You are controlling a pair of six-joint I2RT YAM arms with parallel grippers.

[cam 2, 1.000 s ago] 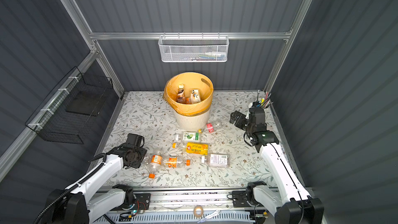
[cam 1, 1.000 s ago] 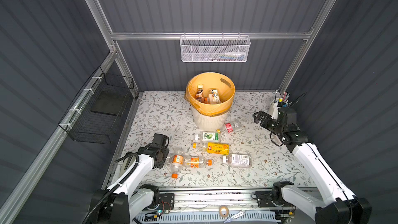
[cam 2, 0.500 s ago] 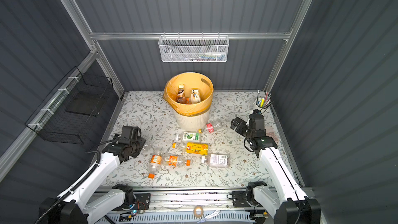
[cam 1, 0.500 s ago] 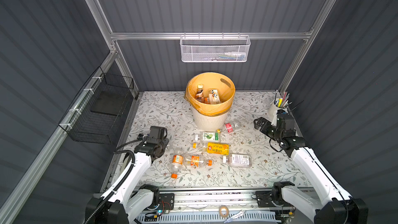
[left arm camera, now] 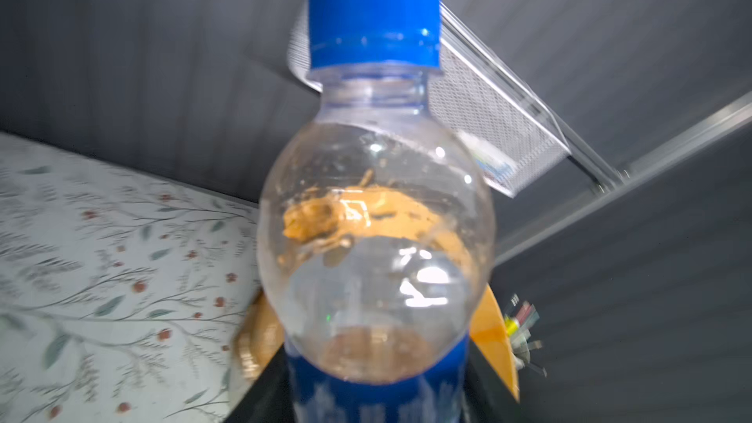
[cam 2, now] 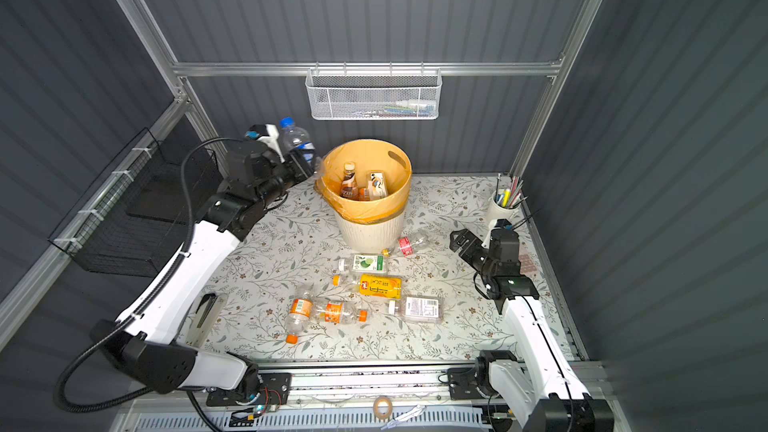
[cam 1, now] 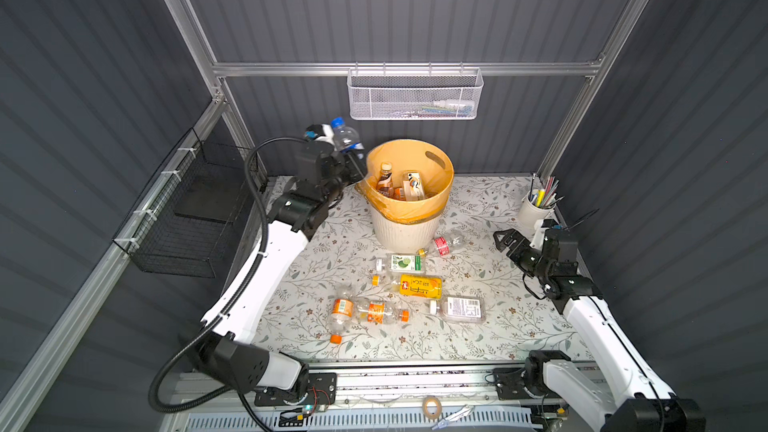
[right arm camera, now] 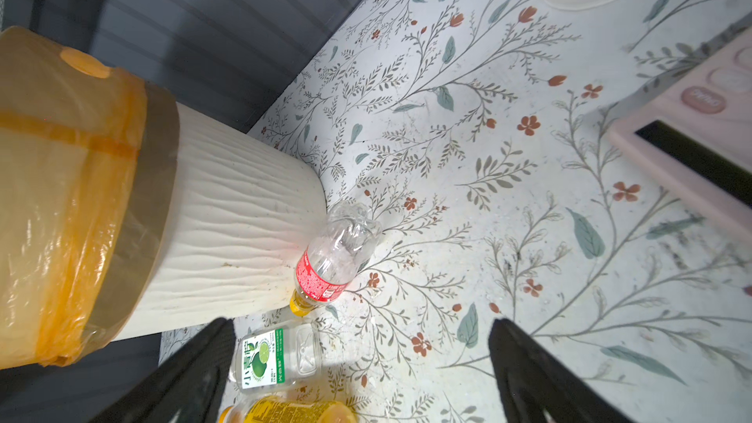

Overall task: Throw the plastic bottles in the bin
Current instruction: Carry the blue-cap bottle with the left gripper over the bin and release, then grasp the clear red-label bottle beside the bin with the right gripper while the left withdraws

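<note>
back: mesh basket [cam 1: 414, 97] | left: wire basket [cam 1: 183, 222] | right: pen cup [cam 1: 533, 214]

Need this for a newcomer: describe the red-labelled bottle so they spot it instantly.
Start at the cream bin with the orange liner. At its foot, toward the white pen cup, lies a clear bottle. It alone has a red label and yellow cap.

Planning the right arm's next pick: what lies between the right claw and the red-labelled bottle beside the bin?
Only bare floral tabletop lies between the right claw and the red-labelled bottle, in both top views.
</note>
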